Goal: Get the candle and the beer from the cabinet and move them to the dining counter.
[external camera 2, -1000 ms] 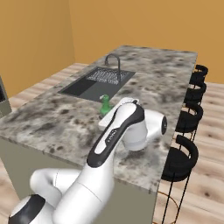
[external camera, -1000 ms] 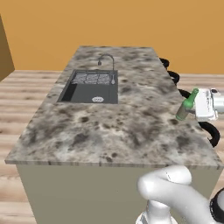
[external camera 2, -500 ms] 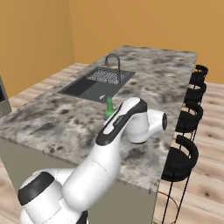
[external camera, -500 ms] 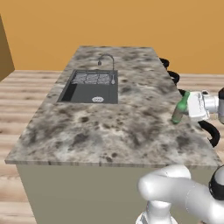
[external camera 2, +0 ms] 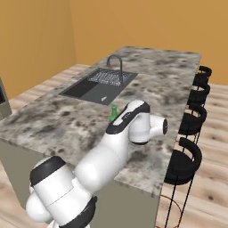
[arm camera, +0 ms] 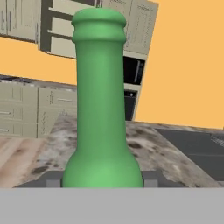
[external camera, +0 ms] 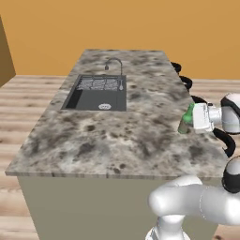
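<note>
gripper (external camera: 189,120): clamped on the beer, fingers either side of the bottle; in the hand view the dark tips sit right against the glass at the bottom edge
beer (external camera: 185,120): green bottle, roughly upright, held over the dining counter near its stool-side edge; base is at or just above the granite, can't tell if it touches
beer, right base view (external camera 2: 113,112): only the green neck and shoulder show, rest hidden behind the white arm
beer, hand view (arm camera: 101,109): long neck with ringed lip up the middle, shoulder flaring at the bottom; label not visible
dining counter (external camera: 108,136): speckled grey-brown top, long island
sink (external camera: 97,93): dark, inset, with a curved faucet (external camera: 114,65) at its right edge; well apart from the bottle
stools (external camera 2: 194,118): black, lined up along the counter's right side, just beside where the bottle is held
cabinet (arm camera: 141,18): grey-beige panelled doors in the background of the hand view, against the orange wall; a dark opening shows below it
arm (external camera 2: 119,151): rises from the base and bends over the counter edge to the bottle
</note>
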